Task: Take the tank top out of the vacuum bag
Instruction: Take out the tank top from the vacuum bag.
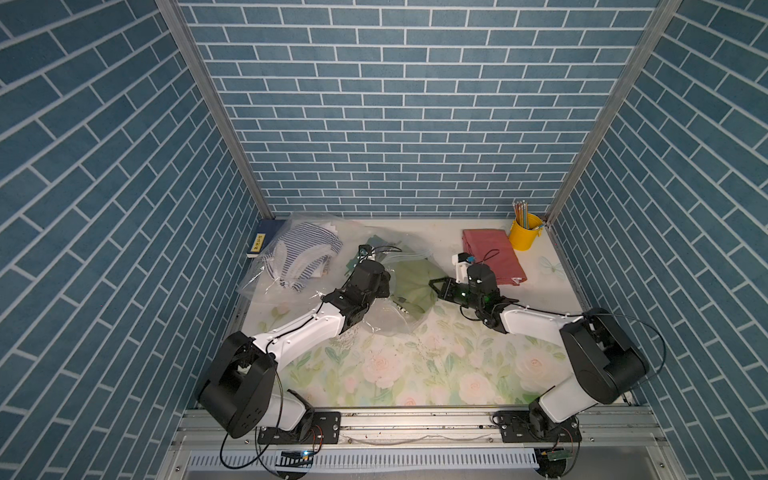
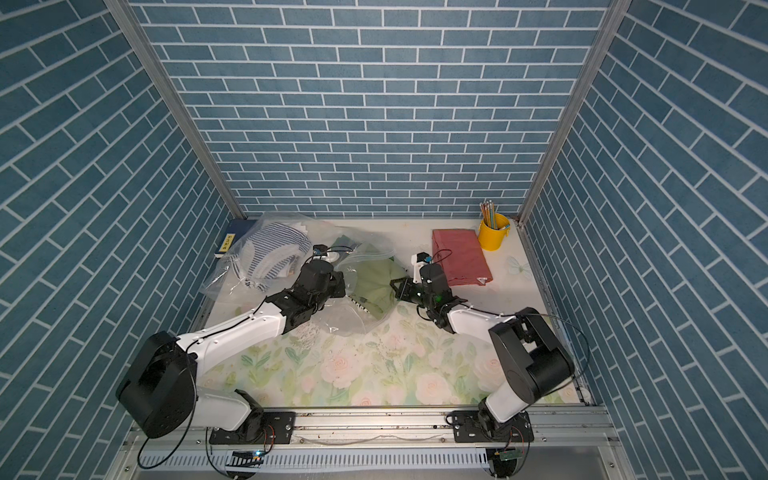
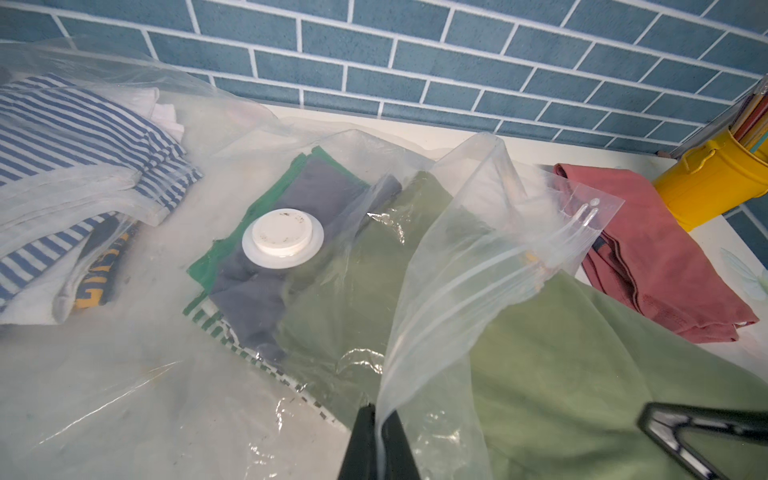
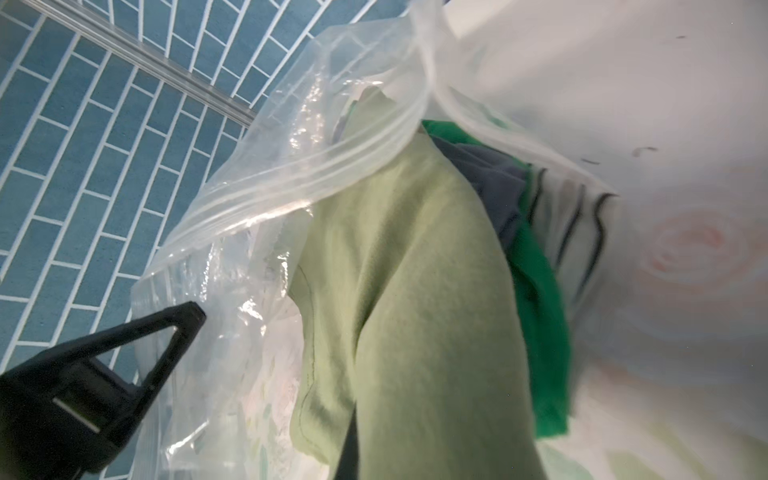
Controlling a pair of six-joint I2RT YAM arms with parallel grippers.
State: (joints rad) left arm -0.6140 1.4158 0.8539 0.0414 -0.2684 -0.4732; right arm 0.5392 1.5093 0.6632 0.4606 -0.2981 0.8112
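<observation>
The tank top (image 4: 415, 332), clamped in the right gripper's (image 4: 349, 453) shut jaws, should be drawn steadily toward 4 o'clock, the vacuum bag (image 3: 457, 291) lip being pinched by the left gripper's (image 3: 376, 432) shut jaws.

My two top eyes sit side by side, high up, looking down on the whole surface (image 1: 415, 365). My wrist eyes sit very close to the vacuum bag (image 3: 457, 270), from two sides; both show, I think, the same green cloth (image 4: 415, 332).

Vacuum bag (image 3: 453, 286) — glossy clear plastic
</observation>
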